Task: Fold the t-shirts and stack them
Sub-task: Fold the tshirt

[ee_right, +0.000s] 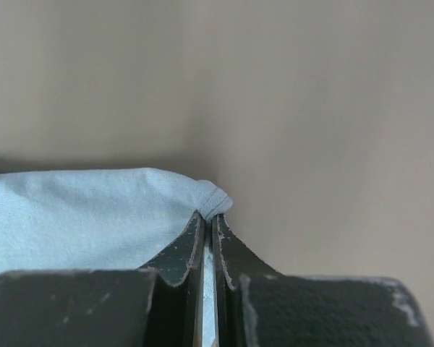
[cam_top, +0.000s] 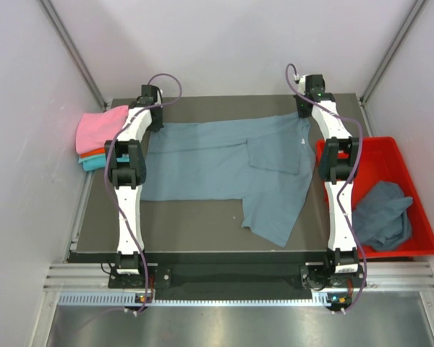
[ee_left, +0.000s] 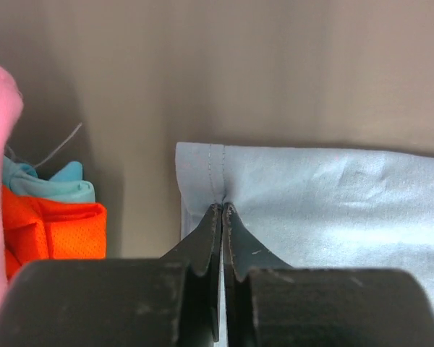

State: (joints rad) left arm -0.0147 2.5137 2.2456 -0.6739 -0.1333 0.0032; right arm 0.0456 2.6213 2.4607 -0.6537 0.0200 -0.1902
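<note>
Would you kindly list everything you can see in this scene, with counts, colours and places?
spread t-shirt: 1, slate blue-grey, laid across the middle of the table, partly doubled over on its right
folded t-shirts: 3, pink on top, then orange, then teal, stacked at the table's far left corner
crumpled t-shirt: 1, blue-grey, inside the red tray
red tray: 1, red, at the table's right side
table: 1, dark grey
left arm and right arm: 2, white and black, reaching to the far edge
left hand: 1, black, shut on the spread t-shirt's far left hem
right hand: 1, black, shut on its far right corner
</note>
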